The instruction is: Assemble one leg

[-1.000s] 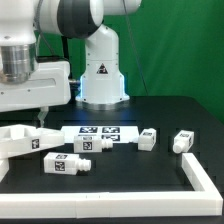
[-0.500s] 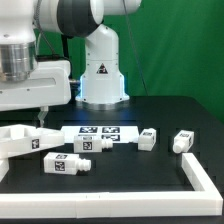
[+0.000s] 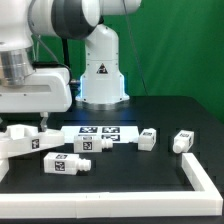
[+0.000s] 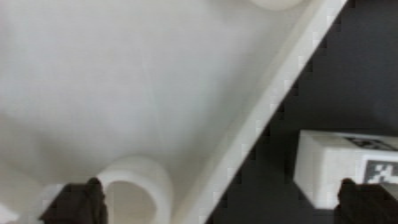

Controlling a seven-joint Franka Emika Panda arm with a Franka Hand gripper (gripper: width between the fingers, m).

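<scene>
Several white legs with tag stickers lie on the black table: one at the front left (image 3: 62,165), one by the marker board (image 3: 92,143), one in the middle (image 3: 147,137) and one on the exterior view's right (image 3: 183,140). My gripper (image 3: 40,122) hangs at the exterior view's left, just above the large flat white panel (image 3: 18,141). In the wrist view the panel (image 4: 143,90) fills most of the picture, with a round hole (image 4: 134,190) near one fingertip. One leg (image 4: 356,158) lies beside the panel's edge. The gripper (image 4: 214,205) is open and empty, its fingers on either side of the panel's edge.
The marker board (image 3: 105,131) lies flat behind the legs. A white raised rim (image 3: 200,178) borders the table at the front right. The robot's white base (image 3: 100,75) stands at the back, before a green backdrop.
The arm has come down a little and shifted slightly left, closer to the white panel. The legs have not moved.
</scene>
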